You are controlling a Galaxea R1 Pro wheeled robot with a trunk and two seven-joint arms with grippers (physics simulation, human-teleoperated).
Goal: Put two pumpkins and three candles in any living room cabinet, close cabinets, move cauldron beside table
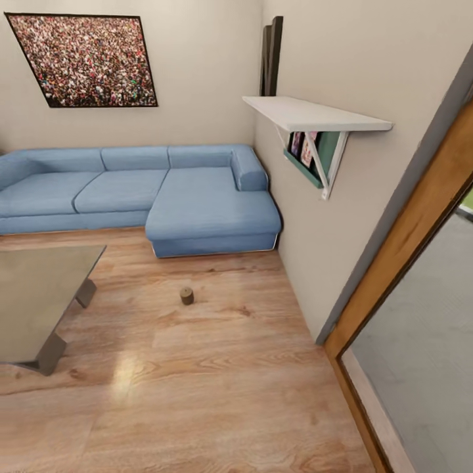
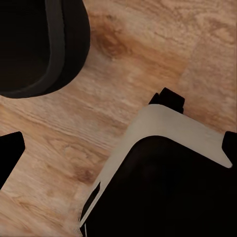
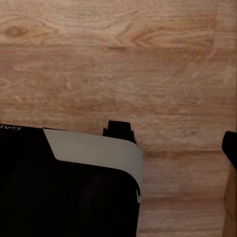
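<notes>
One candle [image 1: 187, 295], a short brown cylinder, stands upright on the wooden floor in front of the blue sofa in the head view. A low grey table [image 1: 39, 289] sits at the left, about a metre from the candle. The pumpkins and cabinet are out of view. In the left wrist view my left gripper [image 2: 118, 153] hangs open over the floor and my own base, one dark fingertip [image 2: 10, 153] at each side edge. My right gripper [image 3: 118, 148] is also spread wide, with one fingertip [image 3: 231, 148] at the frame's edge. Neither holds anything.
A blue L-shaped sofa [image 1: 197, 197] lines the far wall under a framed picture [image 1: 85, 59]. A white wall shelf [image 1: 315, 115] juts out on the right wall. A wood-framed doorway [image 1: 407, 263] opens at the right. The dark rounded cauldron [image 2: 39, 44] lies beside my base.
</notes>
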